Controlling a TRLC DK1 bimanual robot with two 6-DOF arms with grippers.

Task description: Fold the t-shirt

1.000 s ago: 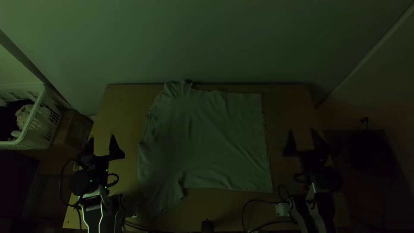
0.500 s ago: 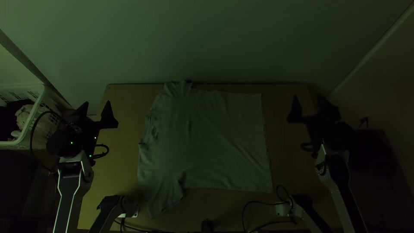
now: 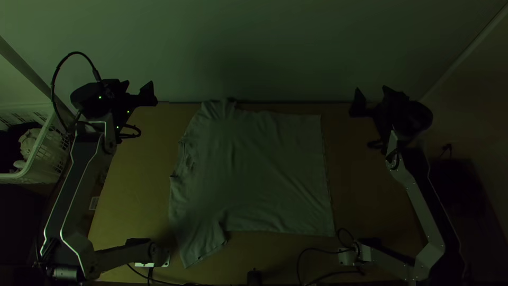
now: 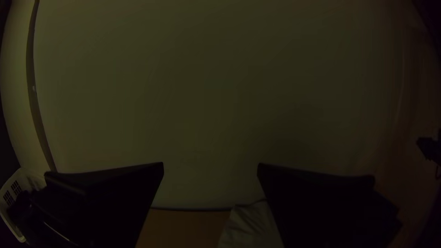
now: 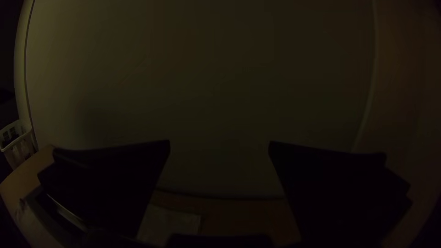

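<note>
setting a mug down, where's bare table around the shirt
Bare wood shows on the table left of the shirt, between collar and left edge, and right of it, beyond the hem. It is crowded at the far edge, which one sleeve reaches, and near the left arm's base, close to the other sleeve.

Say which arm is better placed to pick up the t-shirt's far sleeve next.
Left, I'd judge: the left gripper is open and nearer the far sleeve, while the right gripper is out past the hem.
</note>
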